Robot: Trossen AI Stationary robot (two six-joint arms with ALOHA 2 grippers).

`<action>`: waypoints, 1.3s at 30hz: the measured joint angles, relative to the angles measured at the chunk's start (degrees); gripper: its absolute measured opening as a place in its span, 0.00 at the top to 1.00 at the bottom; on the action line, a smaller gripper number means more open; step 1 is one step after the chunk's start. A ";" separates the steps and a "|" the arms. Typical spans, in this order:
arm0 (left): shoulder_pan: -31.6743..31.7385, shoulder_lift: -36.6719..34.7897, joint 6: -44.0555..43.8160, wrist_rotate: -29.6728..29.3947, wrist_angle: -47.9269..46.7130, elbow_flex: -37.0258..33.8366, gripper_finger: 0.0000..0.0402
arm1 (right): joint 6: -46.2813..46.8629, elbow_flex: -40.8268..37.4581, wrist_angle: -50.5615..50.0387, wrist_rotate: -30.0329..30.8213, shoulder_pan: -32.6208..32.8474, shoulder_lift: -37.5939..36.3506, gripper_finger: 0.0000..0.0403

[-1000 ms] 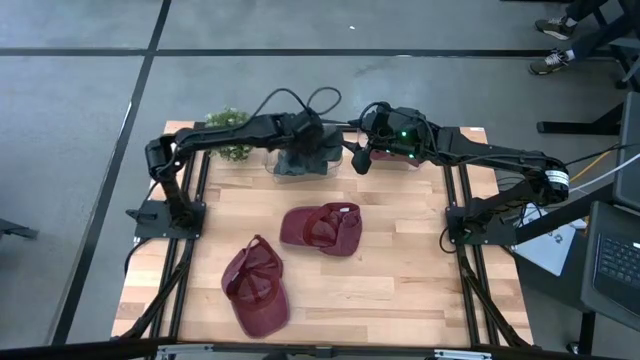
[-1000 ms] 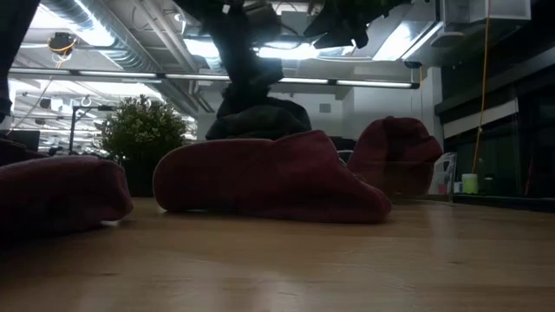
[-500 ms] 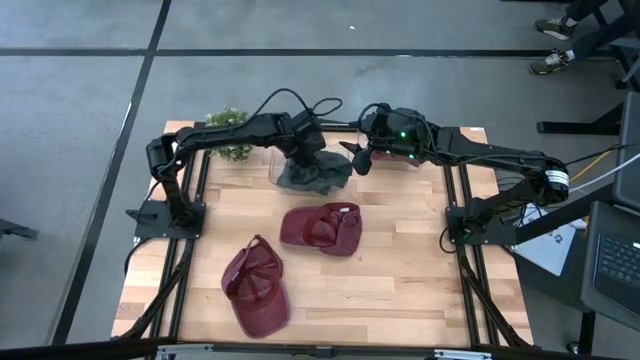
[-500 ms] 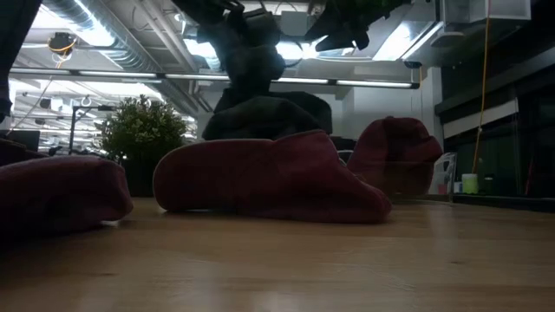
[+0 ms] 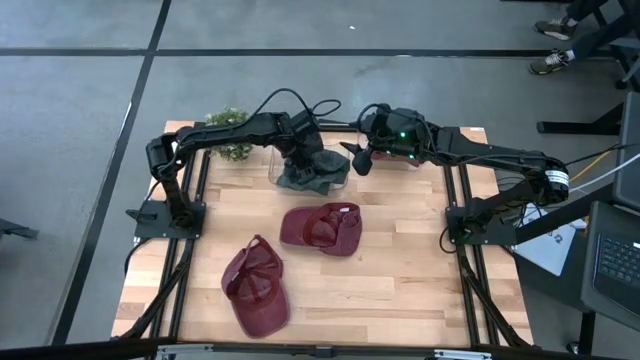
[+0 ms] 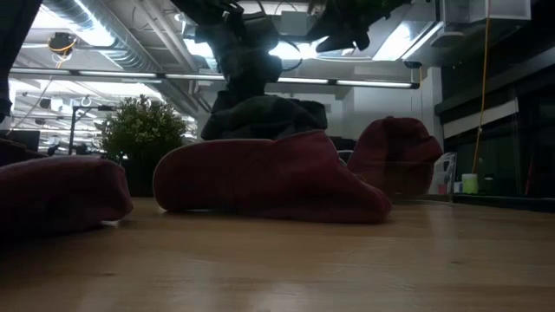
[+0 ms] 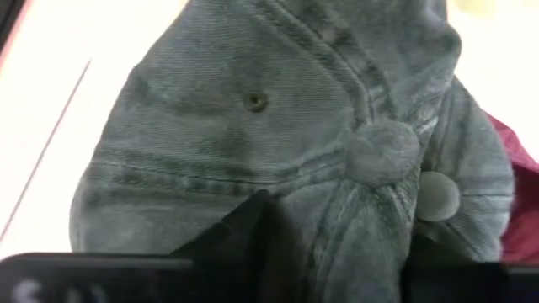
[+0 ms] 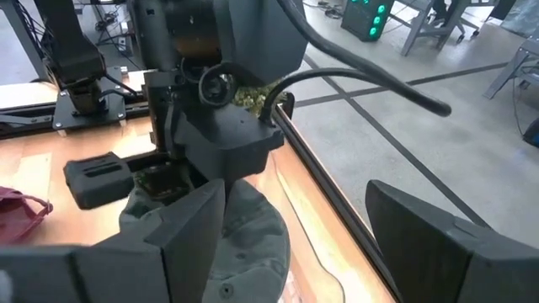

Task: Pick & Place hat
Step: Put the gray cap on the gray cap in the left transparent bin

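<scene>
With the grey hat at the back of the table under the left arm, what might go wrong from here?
1. The left gripper sits right on the grey hat; lifting away may snag the fabric and drag it.
2. The right gripper hovers close beside it, jaws open, so the arms could collide.
3. A maroon cap lies nearby.

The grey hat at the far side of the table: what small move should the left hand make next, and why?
Probably lift straight up and away. The grey hat already lies slumped in the clear bin near the far edge of the table, and the left hand sits right on top of it, so backing off should leave it placed. The right hand waits open beside it.
</scene>
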 joint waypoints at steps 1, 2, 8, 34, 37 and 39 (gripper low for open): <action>0.13 0.00 0.18 0.32 -0.16 0.00 0.66 | 0.00 0.00 -0.39 0.00 0.00 0.00 0.29; 0.32 -0.08 0.38 0.97 -0.47 0.00 0.63 | 0.00 0.00 -0.77 0.01 -0.01 0.00 0.29; 2.41 -2.93 2.25 1.79 -1.93 -0.02 0.50 | 0.00 0.00 -2.30 0.00 0.00 0.00 0.29; 2.16 -6.73 2.03 -0.59 -0.03 -0.04 0.53 | 1.70 0.00 -2.94 0.00 -0.13 0.00 0.29; 0.56 -5.76 3.78 -0.75 -2.48 -0.04 0.54 | 1.75 0.00 -3.84 0.00 -0.13 0.00 0.29; -0.24 -5.24 4.96 -1.07 -4.06 -0.04 0.55 | 1.75 0.00 -4.34 0.00 -0.13 0.00 0.29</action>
